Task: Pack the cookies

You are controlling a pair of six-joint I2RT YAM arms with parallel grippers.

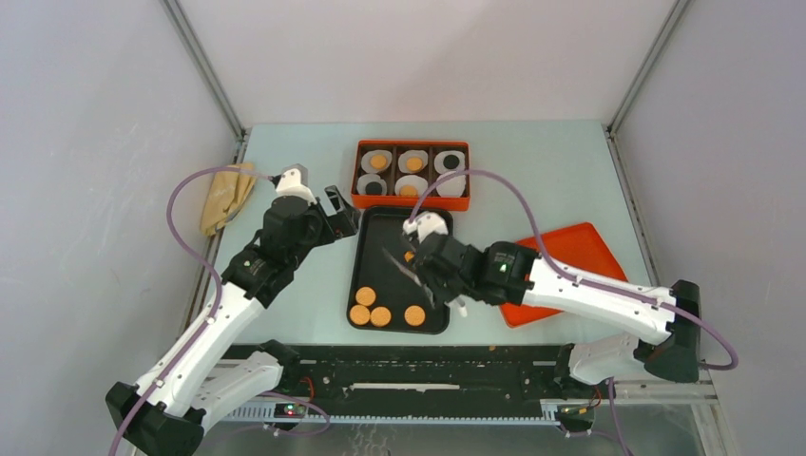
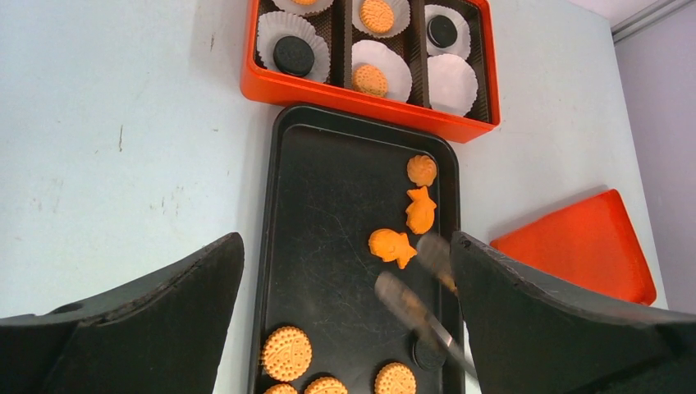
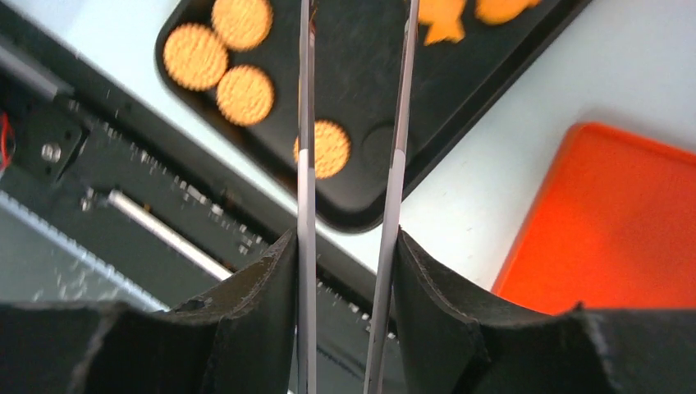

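My right gripper (image 3: 345,240) is clamped on a pair of metal tongs (image 3: 305,123), which reach over the near right part of the black tray (image 1: 373,249). Their two blades stand apart, and I can make out nothing pinched between them, though the tips are blurred. My left gripper (image 1: 338,213) hangs spread wide and empty by the tray's far left corner. Just beyond the tray's far end sits the orange box (image 1: 412,200). Five of its six paper cups (image 2: 451,83) already hold one of the cookies (image 2: 293,55) each, three orange and two dark; the cup nearest the tray's far right corner is bare. The rest lie on the tray: four round orange ones at its near end, a dark one beside them, and two fish-like orange ones and a small scalloped one along its right side. I judge the packing well along but unfinished.
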